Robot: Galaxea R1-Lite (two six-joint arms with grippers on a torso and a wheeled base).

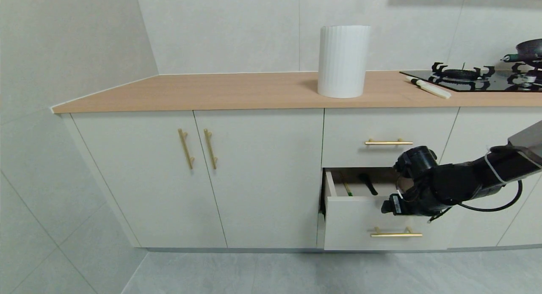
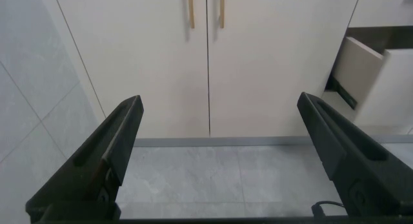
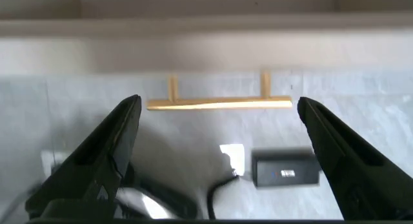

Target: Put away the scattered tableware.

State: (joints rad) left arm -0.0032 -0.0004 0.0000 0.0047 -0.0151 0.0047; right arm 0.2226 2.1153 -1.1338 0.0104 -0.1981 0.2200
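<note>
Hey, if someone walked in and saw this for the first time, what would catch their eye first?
Likely the tall white ribbed container standing on the wooden counter, left of the hob. Then the lower drawer, pulled out with a dark utensil inside, and the black right arm with its jaws open near the drawer's gold handle.

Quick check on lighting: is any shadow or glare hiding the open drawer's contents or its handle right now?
Head view: the light is even; the open drawer is shaded inside, yet a dark utensil can be made out. Right wrist view: the gold handle catches a bright glint, but its outline is plain. Left wrist view: flat light on the cabinet doors, with the drawer interior dark.
</note>
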